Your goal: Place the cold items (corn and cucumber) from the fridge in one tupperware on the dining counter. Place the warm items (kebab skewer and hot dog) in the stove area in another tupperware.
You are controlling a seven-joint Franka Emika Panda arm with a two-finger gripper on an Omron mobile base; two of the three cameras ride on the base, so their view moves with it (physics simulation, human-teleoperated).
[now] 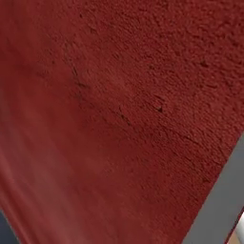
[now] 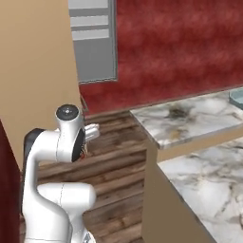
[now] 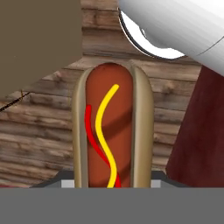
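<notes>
Brown wooden plank floor [image 3: 39, 140] behind. Holds the hot dog in a tan bun with red and yellow sauce lines [image 3: 113, 131], upright toward twelve o'clock, jaws narrow around its lower end. Probably soft, light; gentle squeeze on bun sides.

From the hand view I have the hot dog [image 3: 113, 135] between the sides of my pincer [image 3: 113, 186], standing lengthwise away from it, with the plank floor [image 3: 39, 135] behind it. In the right base view my arm [image 2: 57, 190] rises at the lower left over that floor. The desk [image 2: 190, 123] lies to its right, one corner pointing toward the arm. A container [image 2: 236, 97] sits on the desk at its far right edge. A wall [image 2: 180, 47] stands behind the desk.
</notes>
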